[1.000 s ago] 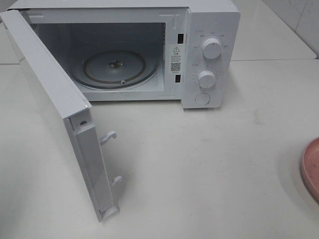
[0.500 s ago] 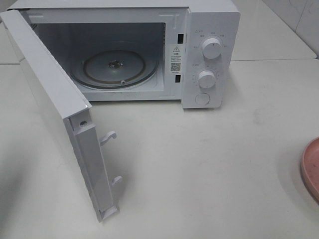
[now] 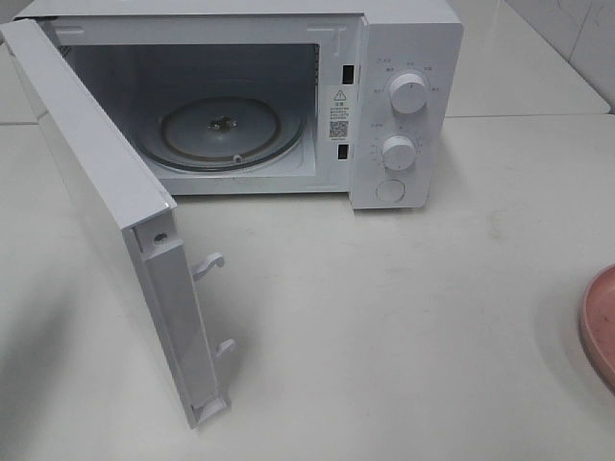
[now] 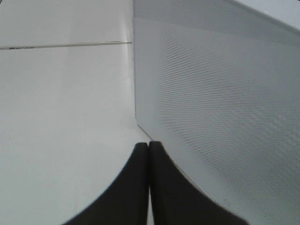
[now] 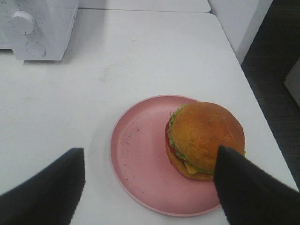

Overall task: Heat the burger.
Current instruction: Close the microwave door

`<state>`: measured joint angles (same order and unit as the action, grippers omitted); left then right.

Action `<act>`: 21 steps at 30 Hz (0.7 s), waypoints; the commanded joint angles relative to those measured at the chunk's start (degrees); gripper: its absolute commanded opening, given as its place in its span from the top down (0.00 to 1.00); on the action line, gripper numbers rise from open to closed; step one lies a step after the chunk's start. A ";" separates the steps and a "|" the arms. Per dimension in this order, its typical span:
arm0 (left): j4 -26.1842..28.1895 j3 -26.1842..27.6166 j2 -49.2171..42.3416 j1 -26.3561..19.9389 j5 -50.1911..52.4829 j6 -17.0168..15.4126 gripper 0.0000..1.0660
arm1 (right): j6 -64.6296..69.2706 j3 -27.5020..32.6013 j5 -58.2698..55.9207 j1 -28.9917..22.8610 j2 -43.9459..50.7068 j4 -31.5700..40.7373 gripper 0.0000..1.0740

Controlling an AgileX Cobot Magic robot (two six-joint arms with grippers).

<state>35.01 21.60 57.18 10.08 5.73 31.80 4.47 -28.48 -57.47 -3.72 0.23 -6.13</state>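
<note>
Nothing has shifted beside the boxy white microwave [image 3: 288, 96]; its door hangs open. Left fingers [image 4: 149, 154] are clenched empty; right fingers [image 5: 225, 178], spread, hover over the golden-bunned burger [image 5: 206, 138] on its round pink plate [image 5: 140, 159]. Next: grasp it, load the turntable.

White microwave [image 3: 404, 58] with door [image 3: 106, 192] swung wide open, glass turntable [image 3: 223, 132] inside, two round control knobs [image 3: 409, 94] on its panel, white table [image 3: 404, 336], round pink plate [image 5: 140, 159] near table's edge.

The burger [image 5: 205, 139] sits on a pink plate [image 5: 140, 164], open pincer [image 5: 150, 180] above.
</note>
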 commanded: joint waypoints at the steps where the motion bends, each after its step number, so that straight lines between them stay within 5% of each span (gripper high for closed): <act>1: 0.69 -2.23 3.55 6.30 10.54 -1.89 1.00 | -0.57 0.00 0.34 0.34 1.55 -0.52 0.29; 21: -5.16 -1.55 26.87 29.85 42.74 -17.70 1.00 | -0.57 0.00 0.34 0.34 1.55 -0.52 0.29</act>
<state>30.94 19.71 83.82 39.25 45.89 15.13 4.47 -28.48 -57.47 -3.72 0.23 -6.13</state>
